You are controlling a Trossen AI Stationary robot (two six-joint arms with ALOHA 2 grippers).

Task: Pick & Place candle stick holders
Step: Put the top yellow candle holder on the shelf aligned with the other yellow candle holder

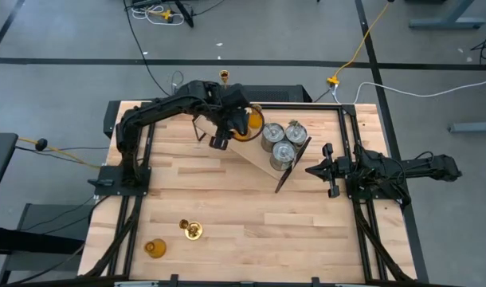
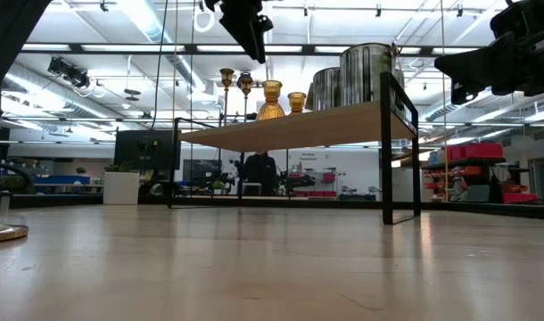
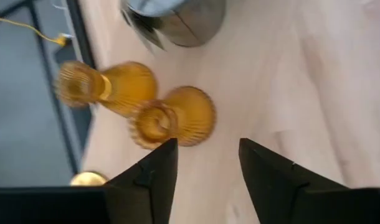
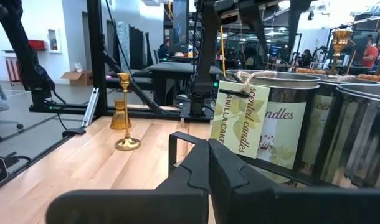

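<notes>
Inspecting near edge first: amber holder (image 1: 154,248) and brass stick (image 1: 192,230) standing on bare table (image 1: 251,239), just beside each other, well apart from both arms.

Mid-table: raised shelf (image 1: 255,155) carrying three silver cylinders (image 1: 284,143); tag on one reads "scented candles". Right gripper (image 1: 328,170) waiting beside shelf's right end, fingers pressed together, empty.

Farther back: left gripper (image 3: 205,165) hanging over shelf's far-left corner, fingers parted, gripping nothing. Directly beyond its fingertips, two amber holders (image 3: 174,118) upright on shelf, touching or nearly so; one cylinder near them. Brass sticks at shelf's back edge, seen from low view.

Handling judgement: amber glass ribbed, probably light, smooth and breakable; best taken at narrow neck with gentle squeeze. Brass stick slim, top-heavy, prone to tip; best gripped on stem just above base.
</notes>
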